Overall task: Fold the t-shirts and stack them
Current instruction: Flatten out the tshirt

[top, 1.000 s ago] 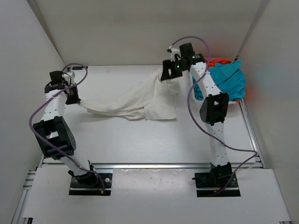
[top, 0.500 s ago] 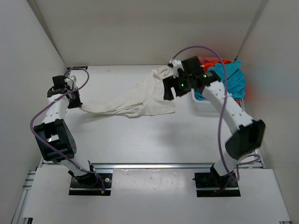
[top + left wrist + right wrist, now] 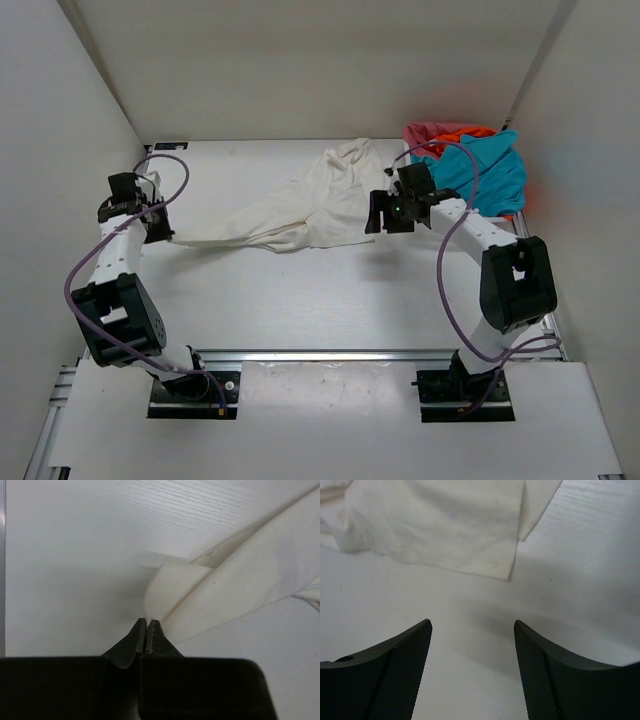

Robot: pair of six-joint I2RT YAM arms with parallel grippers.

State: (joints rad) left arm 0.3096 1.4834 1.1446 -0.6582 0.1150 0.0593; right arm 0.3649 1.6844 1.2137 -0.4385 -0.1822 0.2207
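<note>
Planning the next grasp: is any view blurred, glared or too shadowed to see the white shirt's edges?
Top external: even light, no glare, but the white t-shirt barely contrasts with the table. Left wrist: sharp, soft shadow beside the fold at the left hand. Right wrist: hem clear, faint shadow ahead of the right hand.

White arm links [image 3: 468, 228], black joints [image 3: 515, 285], purple cables [image 3: 438, 287], black textured right claw [image 3: 472, 626]

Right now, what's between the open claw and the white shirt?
Only bare table lies between the right gripper and the white t-shirt; the right wrist view shows it.
</note>
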